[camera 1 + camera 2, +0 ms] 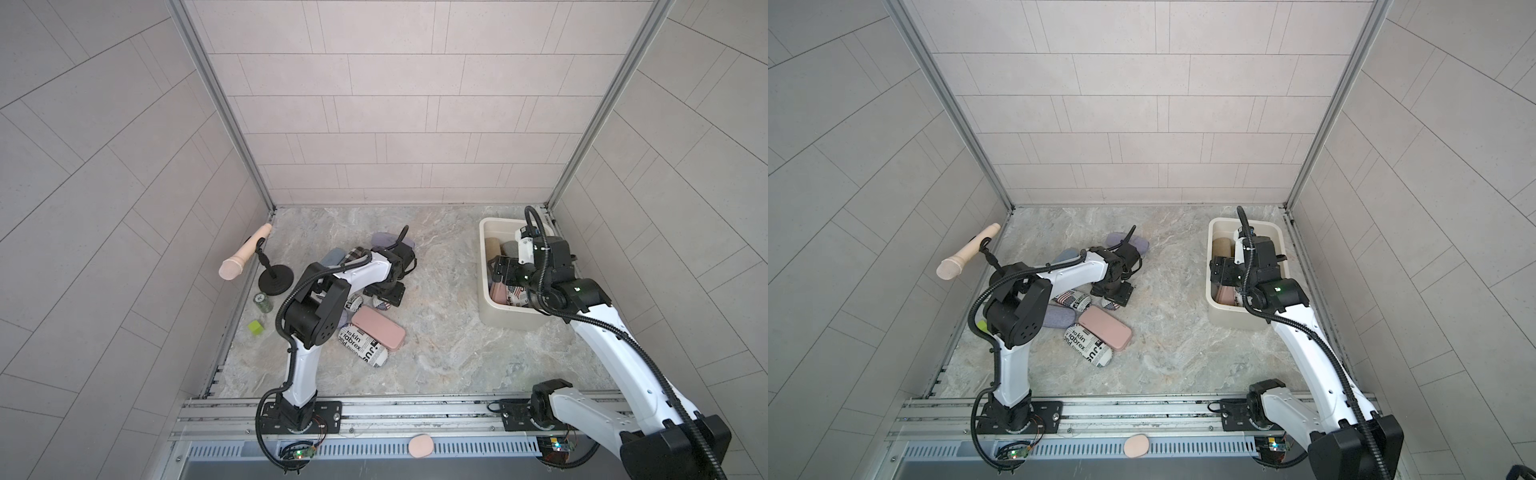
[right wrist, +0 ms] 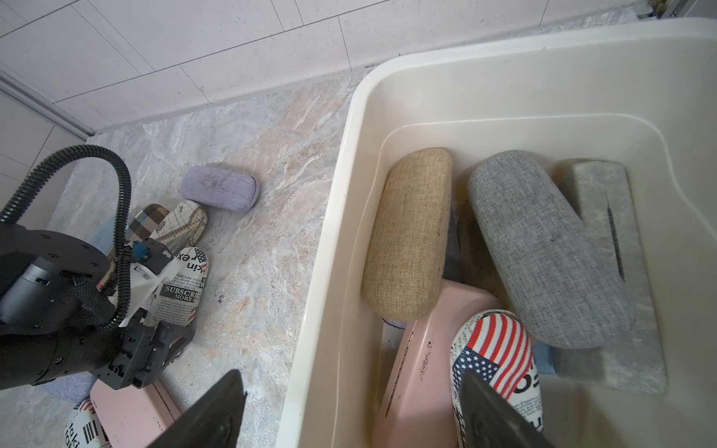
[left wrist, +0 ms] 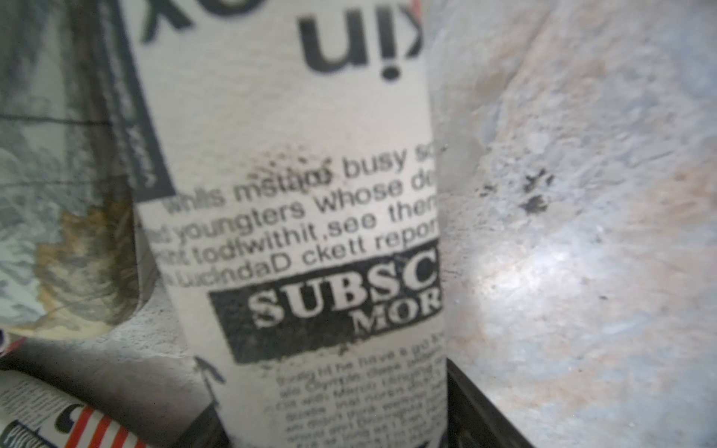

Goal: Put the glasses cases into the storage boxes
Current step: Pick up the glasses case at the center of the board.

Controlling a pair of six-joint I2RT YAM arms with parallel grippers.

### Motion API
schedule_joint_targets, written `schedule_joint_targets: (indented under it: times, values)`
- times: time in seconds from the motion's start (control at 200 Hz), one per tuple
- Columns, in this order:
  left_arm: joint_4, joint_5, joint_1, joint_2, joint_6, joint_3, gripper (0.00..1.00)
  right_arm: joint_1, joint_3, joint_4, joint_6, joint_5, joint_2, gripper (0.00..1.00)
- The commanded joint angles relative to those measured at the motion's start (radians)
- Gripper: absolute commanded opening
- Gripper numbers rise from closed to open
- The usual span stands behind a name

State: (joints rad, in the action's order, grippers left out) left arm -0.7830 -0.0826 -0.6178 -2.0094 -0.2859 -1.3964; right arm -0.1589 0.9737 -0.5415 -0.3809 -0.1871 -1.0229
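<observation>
- My left gripper [image 1: 390, 299] is down in the pile of cases mid-table, pointing at the grey marble-pattern tabletop [image 1: 436, 353].
- A white newsprint-pattern fabric glasses case [image 3: 302, 232] runs between my left fingers [image 3: 481, 422], with one dark finger at each long edge. The jaws stand apart by the case's width. I can't tell if they press it or only flank it.
- The same case shows in the right wrist view [image 2: 182, 287], under my left wrist.
- My right gripper [image 2: 355, 422] hangs at the cream-white rectangular plastic tub [image 2: 504, 97], over the wall that faces the pile. The jaws are spread wide and pinch nothing. One finger [image 2: 217, 415] shows outside that wall, the other over the tub's inside.
- The tub sits far right on the table in both top views [image 1: 509, 318] [image 1: 1237, 318], near the right wall and well apart from the pile.
- In the tub:
  - tan burlap case [image 2: 409, 232]
  - grey woven case [image 2: 543, 248]
  - grey felt pouch [image 2: 613, 271]
  - pink smooth hard case [image 2: 423, 349]
  - stars-and-stripes print case [image 2: 496, 349]
- Not yet boxed:
  - second pink hard case [image 1: 378, 332], lying alongside a second newsprint case [image 1: 361, 349]
  - lilac fabric case [image 2: 221, 188]
  - plaid case [image 2: 149, 221]
  - map-print case [image 2: 182, 225]
- By the left wall there is a beige microphone-shaped prop [image 1: 245, 257] on a black round stand [image 1: 275, 280], and a small green cube [image 1: 256, 327].
</observation>
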Motion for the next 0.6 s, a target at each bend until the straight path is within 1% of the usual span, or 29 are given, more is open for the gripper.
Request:
schedule_joint_targets:
  times: [0.0,0.09,0.14,0.295,0.425,0.5,0.595]
  values:
    - [0.018,-0.013,-0.005,0.015,-0.037,0.046,0.73,-0.001,0.002,0.009,-0.010,0.004,0.011,0.87]
    - [0.037,-0.007,-0.004,0.024,-0.047,0.060,0.64,-0.001,0.011,0.003,-0.014,0.001,0.010,0.86]
    - [0.042,-0.008,-0.004,0.036,-0.049,0.060,0.62,-0.001,0.014,0.000,-0.015,0.000,0.013,0.86]
    - [0.075,0.005,-0.011,0.134,-0.019,0.043,0.62,-0.001,0.018,0.002,-0.022,-0.016,0.017,0.85]
    - [0.058,0.010,-0.010,0.201,0.020,-0.033,0.61,-0.001,0.024,0.011,-0.044,-0.043,0.013,0.85]
    - [0.060,0.043,-0.010,0.232,0.042,-0.078,0.61,-0.002,0.038,0.011,-0.060,-0.063,0.013,0.84]
    - [0.110,0.133,-0.010,0.278,0.052,-0.109,0.60,-0.002,0.062,0.016,-0.087,-0.084,0.014,0.83]
